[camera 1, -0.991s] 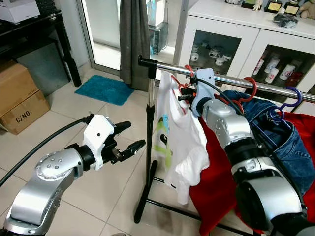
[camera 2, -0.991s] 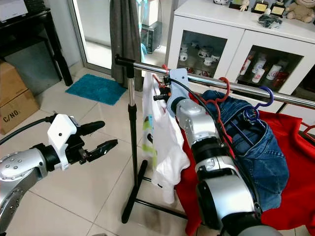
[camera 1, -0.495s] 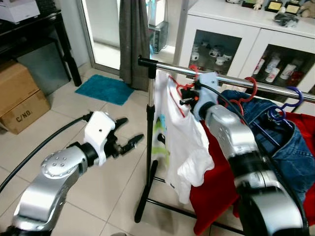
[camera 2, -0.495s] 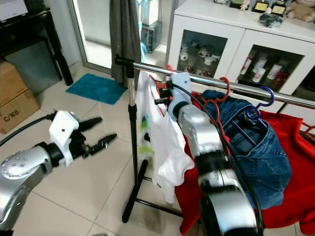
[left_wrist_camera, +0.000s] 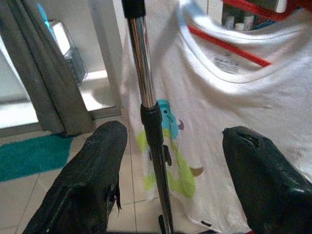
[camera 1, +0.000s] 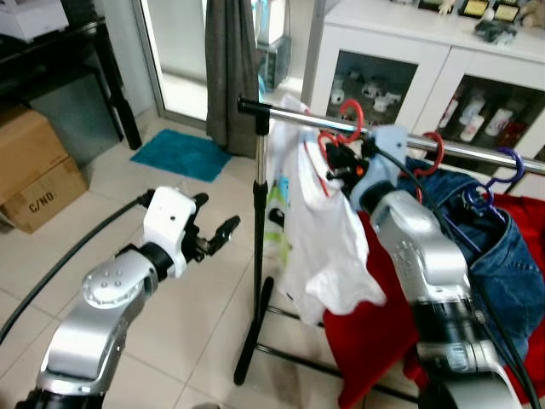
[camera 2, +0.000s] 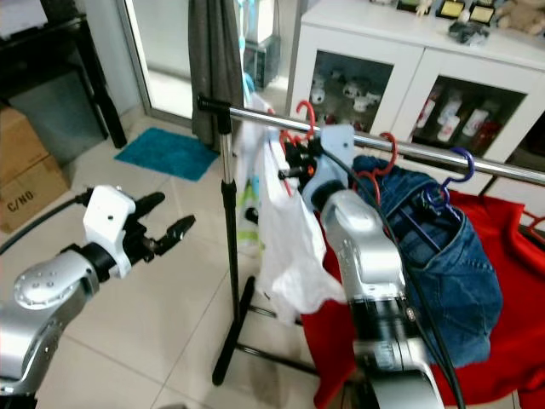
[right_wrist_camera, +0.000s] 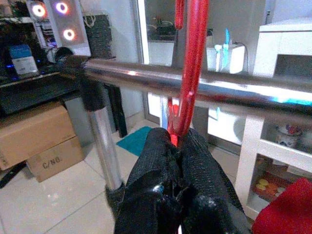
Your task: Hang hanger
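At twelve o'clock, the rail (camera 1: pixel 443 146) runs left to right. Beneath hangs the white shirt (camera 1: pixel 319 230), its red hanger (right_wrist_camera: pixel 187 83) pinched in the right pincer (right_wrist_camera: pixel 176 146), hook risen above the rail. The left pincer (camera 1: pixel 215 234) waits wide at nine o'clock.

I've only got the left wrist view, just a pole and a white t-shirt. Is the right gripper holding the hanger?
Observer: Yes, the right gripper is shut on the red hanger, just below its hook.
Operator: Is the hook on the rail yet?
Observer: Not settled; in the left eye view the hook stands up above the rail.
Operator: Anything else hanging there?
Observer: Blue jeans on a purple hanger, farther along the rail.
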Tool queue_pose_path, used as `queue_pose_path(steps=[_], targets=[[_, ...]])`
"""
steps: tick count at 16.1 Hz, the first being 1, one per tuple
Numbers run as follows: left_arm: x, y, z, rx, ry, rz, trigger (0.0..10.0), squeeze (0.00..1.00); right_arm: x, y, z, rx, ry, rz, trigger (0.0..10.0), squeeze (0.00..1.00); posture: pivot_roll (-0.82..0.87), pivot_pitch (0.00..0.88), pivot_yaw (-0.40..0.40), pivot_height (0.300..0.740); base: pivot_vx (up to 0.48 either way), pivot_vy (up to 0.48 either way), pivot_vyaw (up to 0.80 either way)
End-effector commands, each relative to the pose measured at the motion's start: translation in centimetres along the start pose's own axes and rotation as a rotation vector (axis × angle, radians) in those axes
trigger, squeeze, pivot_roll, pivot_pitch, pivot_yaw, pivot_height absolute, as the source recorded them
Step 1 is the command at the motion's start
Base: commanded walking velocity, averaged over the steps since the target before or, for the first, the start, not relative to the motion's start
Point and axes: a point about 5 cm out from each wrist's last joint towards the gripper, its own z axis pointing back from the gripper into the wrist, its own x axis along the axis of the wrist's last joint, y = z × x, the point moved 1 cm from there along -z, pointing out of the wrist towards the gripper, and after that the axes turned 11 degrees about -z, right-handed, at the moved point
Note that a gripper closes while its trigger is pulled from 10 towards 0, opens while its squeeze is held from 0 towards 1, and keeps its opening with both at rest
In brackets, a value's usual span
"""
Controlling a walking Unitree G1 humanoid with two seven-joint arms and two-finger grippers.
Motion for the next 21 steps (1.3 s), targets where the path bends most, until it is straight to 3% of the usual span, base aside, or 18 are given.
queue_pose_path(steps=[1, 7, 11, 21], targets=[[0.0, -0.3, -0.1, 0.001, 0.002, -0.012, 10.0, 0.0, 0.2, 0.2, 0.6, 0.004, -0.008, -0.005, 0.0, 0.0, 0.09, 0.0, -0.011, 0.74, 0.0, 0.0, 0.0], [-0.3, -0.9, 0.0, -0.006, 0.016, -0.012, 10.0, 0.0, -2.9, 0.6, 3.9, 0.005, 0.105, 0.014, 0.0, 0.0, 0.09, 0.0, -0.026, 0.74, 0.0, 0.0, 0.0], [-0.1, -1.3, -0.1, -0.03, -0.002, -0.02, 10.0, 0.0, -2.8, 0.8, 3.9, 0.019, 0.108, 0.01, 0.0, 0.0, 0.08, 0.0, -0.027, 0.74, 0.0, 0.0, 0.0], [0.0, -1.5, -0.5, -0.062, -0.013, -0.038, 10.0, 0.0, -2.5, 0.8, 4.4, 0.019, 0.101, -0.032, 0.0, 0.0, 0.07, 0.0, -0.014, 0.74, -0.289, 0.0, 0.0]])
